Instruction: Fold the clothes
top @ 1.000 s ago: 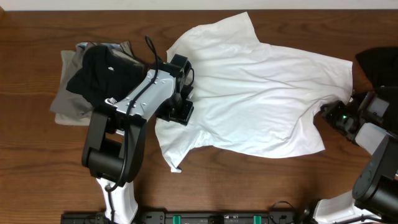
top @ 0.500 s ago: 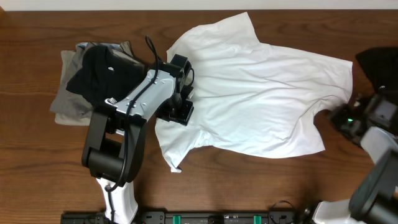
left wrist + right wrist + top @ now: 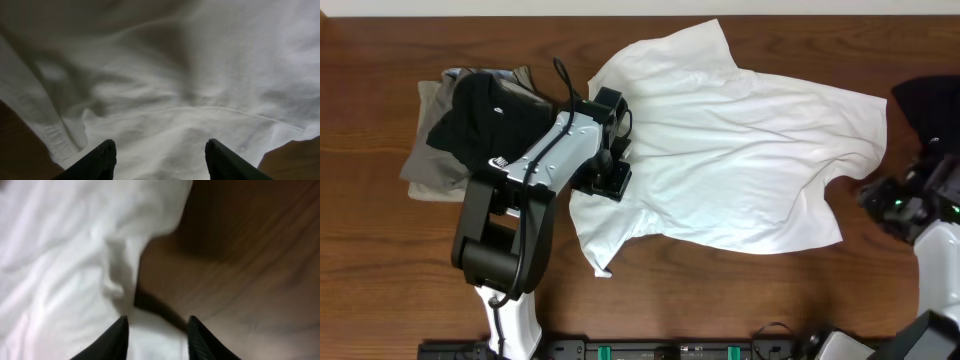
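At the left of the bench (image 3: 370, 260) sits a pile of clothes (image 3: 450, 140), a black piece on top of grey and khaki ones. The left arm (image 3: 535, 165) reaches from the front edge up past the pile, and the left tool (image 3: 610, 165) hangs over the left edge of the white T-shirt (image 3: 740, 150). In the left wrist view its fingers (image 3: 97, 160) stand well apart, with rumpled white cloth (image 3: 165, 100) below them and nothing clamped. The T-shirt lies spread and creased across the middle of the bench, one sleeve pointing to the far side and its hem towards the right. The right tool (image 3: 880, 195) is over bare wood just beside the shirt's right edge. The blurred right wrist view shows its fingers (image 3: 117, 335) parted, holding nothing. A dark garment (image 3: 930, 100) lies at the far right edge.
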Tool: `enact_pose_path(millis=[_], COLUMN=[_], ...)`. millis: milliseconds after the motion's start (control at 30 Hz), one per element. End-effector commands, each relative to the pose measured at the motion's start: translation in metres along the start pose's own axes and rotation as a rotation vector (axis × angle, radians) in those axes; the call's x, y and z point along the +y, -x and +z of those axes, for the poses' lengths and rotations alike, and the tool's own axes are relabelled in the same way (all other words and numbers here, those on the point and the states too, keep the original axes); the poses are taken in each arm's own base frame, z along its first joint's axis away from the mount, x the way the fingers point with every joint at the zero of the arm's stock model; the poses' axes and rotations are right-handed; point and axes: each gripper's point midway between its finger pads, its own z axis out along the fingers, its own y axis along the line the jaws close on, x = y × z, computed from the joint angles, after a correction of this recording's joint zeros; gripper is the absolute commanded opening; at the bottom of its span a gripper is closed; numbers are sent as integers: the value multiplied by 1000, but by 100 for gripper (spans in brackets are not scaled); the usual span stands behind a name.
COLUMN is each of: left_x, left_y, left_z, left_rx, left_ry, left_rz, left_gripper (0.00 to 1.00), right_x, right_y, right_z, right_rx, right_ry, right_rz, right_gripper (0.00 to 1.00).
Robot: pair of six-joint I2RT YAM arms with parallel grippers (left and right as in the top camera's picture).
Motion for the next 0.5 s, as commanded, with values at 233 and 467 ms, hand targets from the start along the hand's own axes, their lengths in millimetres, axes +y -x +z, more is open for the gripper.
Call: enact_pose_path(millis=[233,467], left_x=[1,1], left_y=[-1,-1], left_z=[0,0], left_rx=[4,4], left_ry=[1,1], left_rz=[-6,-5], left_gripper=[59,59], right_x=[6,45], right_y=[-51,-86], right_z=[59,57], right_rx=[225,367], right_ry=[-40,162], right_rz=[-164,-194], right_gripper=[47,3])
